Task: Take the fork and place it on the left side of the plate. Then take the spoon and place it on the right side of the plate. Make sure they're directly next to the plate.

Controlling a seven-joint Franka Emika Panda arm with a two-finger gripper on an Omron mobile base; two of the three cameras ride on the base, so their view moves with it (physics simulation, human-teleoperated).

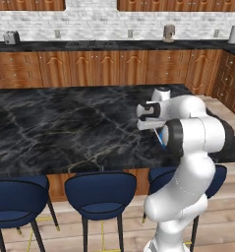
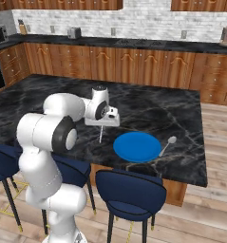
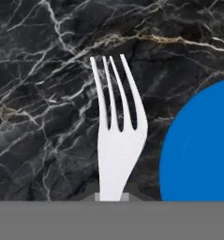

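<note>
My gripper point(image 2: 101, 127) hangs over the black marble island, shut on the fork point(image 2: 101, 135), which dangles below it just left of the plate point(image 2: 137, 146). In the hand view the silver fork point(image 3: 117, 140) sticks out from between the fingertips with its prongs pointing away. There the blue plate point(image 3: 200, 150) lies to its right, with a strip of marble between them. I cannot tell whether the fork touches the counter. The spoon point(image 2: 167, 145) lies on the counter against the plate's right rim, bowl pointing away from the front edge.
Blue bar stools point(image 2: 129, 192) point(image 1: 100, 194) stand along the island's near edge point(image 2: 148, 172). Wooden cabinets and a dark back counter with small appliances point(image 2: 74, 32) run along the far wall. Bare marble point(image 1: 65, 123) spreads to the left of the arm.
</note>
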